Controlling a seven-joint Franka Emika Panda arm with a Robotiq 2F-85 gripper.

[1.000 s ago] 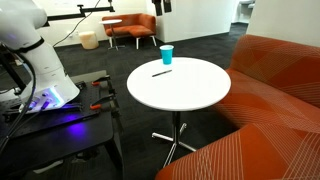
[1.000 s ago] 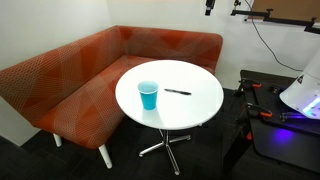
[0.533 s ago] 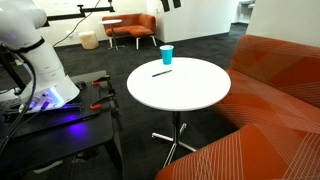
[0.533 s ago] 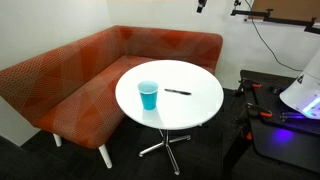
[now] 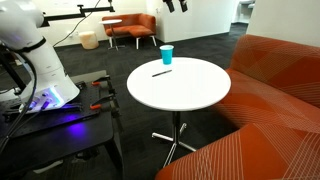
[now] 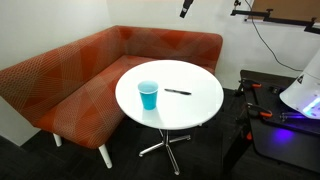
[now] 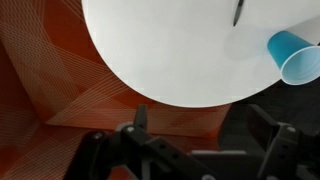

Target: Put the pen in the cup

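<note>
Black claw (image 7: 203,128) is hovering open above round white surface (image 5: 195,98); thin dark pen (image 5: 162,72) is lying near bright blue cup (image 5: 166,55).

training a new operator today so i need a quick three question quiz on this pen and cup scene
1. True or false: the thin dark pen is already inside the small bright blue cup.
2. How is the cup placed on the round white table? A) upright near the edge; B) tipped on its side; C) upside down at the centre.
3. Fill the gap: the robot's jaws, high above the table, are ____ and hold nothing.
Key: 1 false, the pen lies flat on the table, apart from the cup; 2 A; 3 open.
</note>
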